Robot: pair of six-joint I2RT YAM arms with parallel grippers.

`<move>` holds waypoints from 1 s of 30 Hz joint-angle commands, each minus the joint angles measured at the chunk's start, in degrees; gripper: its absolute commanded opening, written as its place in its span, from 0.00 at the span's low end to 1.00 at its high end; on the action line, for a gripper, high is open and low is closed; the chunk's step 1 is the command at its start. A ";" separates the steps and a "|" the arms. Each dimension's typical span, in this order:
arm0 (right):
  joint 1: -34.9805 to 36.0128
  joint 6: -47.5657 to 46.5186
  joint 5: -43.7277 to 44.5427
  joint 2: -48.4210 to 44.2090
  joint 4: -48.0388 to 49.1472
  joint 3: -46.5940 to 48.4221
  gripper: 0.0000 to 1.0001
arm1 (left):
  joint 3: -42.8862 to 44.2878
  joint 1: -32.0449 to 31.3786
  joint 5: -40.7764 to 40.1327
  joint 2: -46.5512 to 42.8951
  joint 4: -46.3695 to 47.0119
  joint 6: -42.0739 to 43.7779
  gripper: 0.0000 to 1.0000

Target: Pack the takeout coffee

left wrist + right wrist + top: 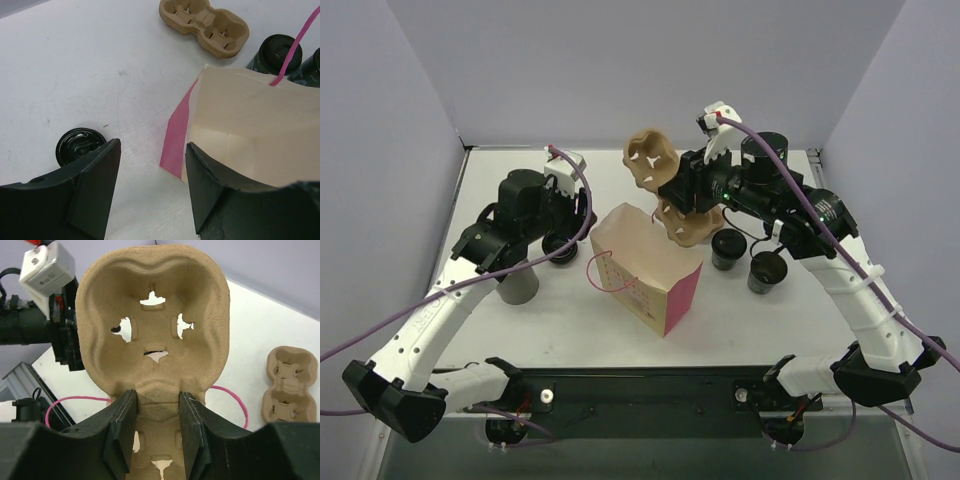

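The takeout coffee [560, 248], a small cup with a black lid, stands left of the open paper bag [645, 270]. In the left wrist view the cup [79, 145] is just left of my fingers and the bag's mouth [250, 115] is to the right. My left gripper [566, 226] [152, 150] is open and empty, above the table between cup and bag. My right gripper [674, 190] [157, 400] is shut on the waist of a brown pulp cup carrier [650, 160] [155, 315], held upright in the air behind the bag.
A second pulp carrier [688, 228] [204, 27] [291, 385] lies behind the bag. A dark cup with a black lid [728, 248] [277, 52] and a lidless cup with a dark inside [767, 270] stand at right. A taller pale grey cup [518, 283] stands at front left.
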 commanded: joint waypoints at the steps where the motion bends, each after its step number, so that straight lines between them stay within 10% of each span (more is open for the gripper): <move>1: 3.04 1.81 2.23 -0.51 0.38 -0.90 0.32 | -1.68 1.94 5.97 -0.98 3.13 -2.56 0.64; 30: 13.77 -0.73 14.62 5.03 -9.82 -10.56 0.31 | -3.79 5.89 0.70 -7.74 0.67 -18.30 0.68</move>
